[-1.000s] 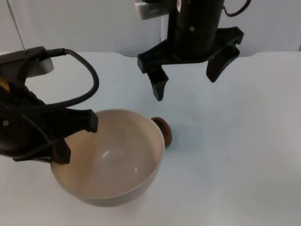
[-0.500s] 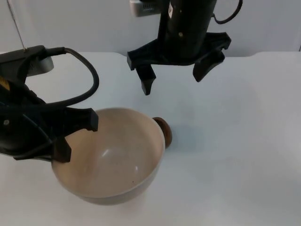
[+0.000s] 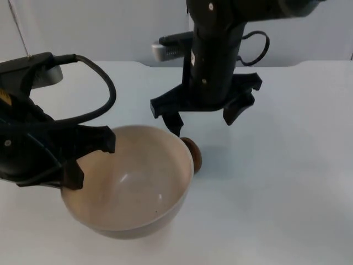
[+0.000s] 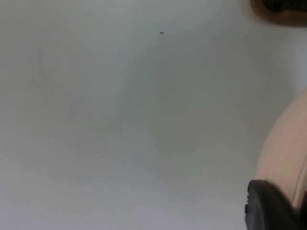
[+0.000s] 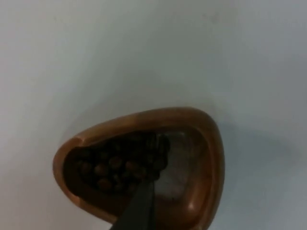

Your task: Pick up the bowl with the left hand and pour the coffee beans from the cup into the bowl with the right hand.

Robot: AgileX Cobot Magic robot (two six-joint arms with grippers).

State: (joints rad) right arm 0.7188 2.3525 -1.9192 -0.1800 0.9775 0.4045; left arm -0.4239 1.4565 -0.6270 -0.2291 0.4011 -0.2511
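Bowl [image 3: 128, 182], cream, clamped at its rim by left gripper [image 3: 91, 160], one finger inside, the other outside; same rim and a black fingertip [image 4: 271, 206] seen from left wrist camera. Whether bowl is lifted off white table [image 3: 276, 182]: cannot tell. Right gripper [image 3: 204, 113] open, fingers starting to close, poised above the cup [image 3: 191, 153], one fingertip close over it. Cup brown, wooden-looking, standing on table just beside bowl's far rim, below and slightly toward bowl side of right gripper. Coffee beans [image 5: 120, 163] dark, heaped inside cup, seen from right wrist camera with a finger tip [image 5: 139, 208] in front.
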